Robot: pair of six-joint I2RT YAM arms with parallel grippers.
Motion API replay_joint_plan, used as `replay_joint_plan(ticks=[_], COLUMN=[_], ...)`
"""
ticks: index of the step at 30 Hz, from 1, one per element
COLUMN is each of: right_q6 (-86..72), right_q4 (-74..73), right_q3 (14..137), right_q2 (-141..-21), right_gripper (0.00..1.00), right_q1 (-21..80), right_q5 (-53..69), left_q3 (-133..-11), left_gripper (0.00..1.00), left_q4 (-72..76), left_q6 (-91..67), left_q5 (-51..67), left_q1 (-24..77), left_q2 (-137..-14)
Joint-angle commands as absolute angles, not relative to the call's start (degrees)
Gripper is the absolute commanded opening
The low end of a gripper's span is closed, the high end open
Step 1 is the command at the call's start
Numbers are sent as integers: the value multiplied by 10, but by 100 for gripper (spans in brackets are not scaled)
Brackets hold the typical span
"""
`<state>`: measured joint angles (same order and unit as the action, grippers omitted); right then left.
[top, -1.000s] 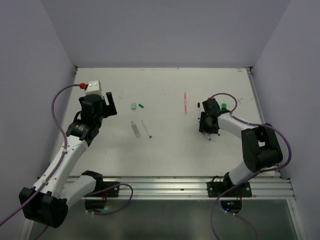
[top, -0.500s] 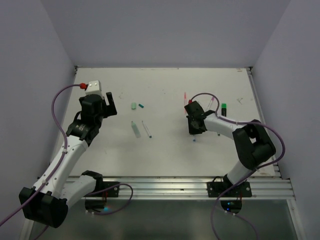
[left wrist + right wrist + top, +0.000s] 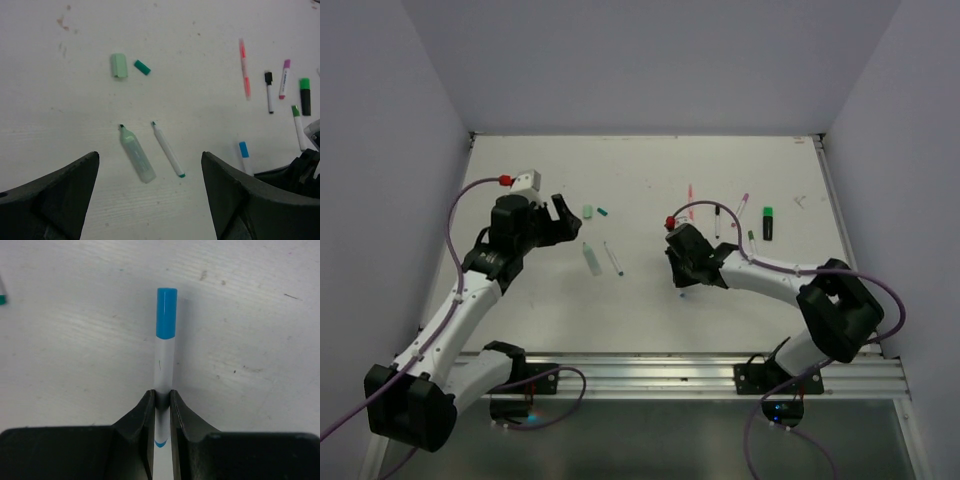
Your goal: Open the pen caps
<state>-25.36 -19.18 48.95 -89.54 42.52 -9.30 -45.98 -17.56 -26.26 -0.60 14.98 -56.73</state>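
White tabletop (image 3: 620, 310), walls (image 3: 650, 60) on three sides; left jaws apart, right jaws clamped on blue-capped pen (image 3: 164, 365)

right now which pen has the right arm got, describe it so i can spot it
Look near the middle of the white table, where the right pincer is shut on a thin white pen. It is the only one with a blue cap; the loose pens beside it show pink, black, magenta or green.
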Motion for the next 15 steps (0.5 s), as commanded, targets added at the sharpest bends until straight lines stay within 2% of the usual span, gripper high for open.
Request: replay_joint_plan(ticks=[1,4,9,15], right_q6=[-266,-260,-250,-245], right_q4=[-89,-35,41,88], right_q3=[476,468,456,453], right_q2=[-828,-799,-769,-753], right_gripper=[0,0,0,0], right_q1=[449,477,518,538], right_q5=[-79,-80,-81,-76], left_q3=[-432,-415,-422,-414], left_gripper=[87,89,93,93], left_q4=[-110,-69,-45,15], left_q6=[-349,-378,-410,-443], left_q5=[158,185,139,108], left_q1=[149,173,253,297], left_q2=[-582,-587,-609,-643])
